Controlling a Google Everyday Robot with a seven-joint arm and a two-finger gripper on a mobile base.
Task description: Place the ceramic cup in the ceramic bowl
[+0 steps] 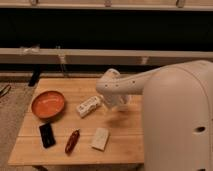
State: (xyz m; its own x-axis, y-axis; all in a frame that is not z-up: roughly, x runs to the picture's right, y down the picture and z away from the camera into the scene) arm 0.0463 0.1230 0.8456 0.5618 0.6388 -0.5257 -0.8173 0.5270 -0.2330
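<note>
The ceramic bowl (48,104), shallow and orange-red with a darker rim, sits on the left part of the wooden table (125,145). The ceramic cup (120,101), small and whitish, stands on the table under the end of my white arm. It is not held yet, with a shadow beneath it. My gripper (119,99) is over the table's middle, to the right of the bowl, and is closing on the cup but still well open. The white printed box lies between the gripper and the bowl. The fingers are mostly hidden by the arm and the cup.
A white printed box (89,106) lies just left of the gripper. A black flat object (47,135), a dark-red elongated object (72,141) and a pale block (100,138) lie along the front. My large white body (180,125) fills the right side. A long rail (100,54) runs behind the table.
</note>
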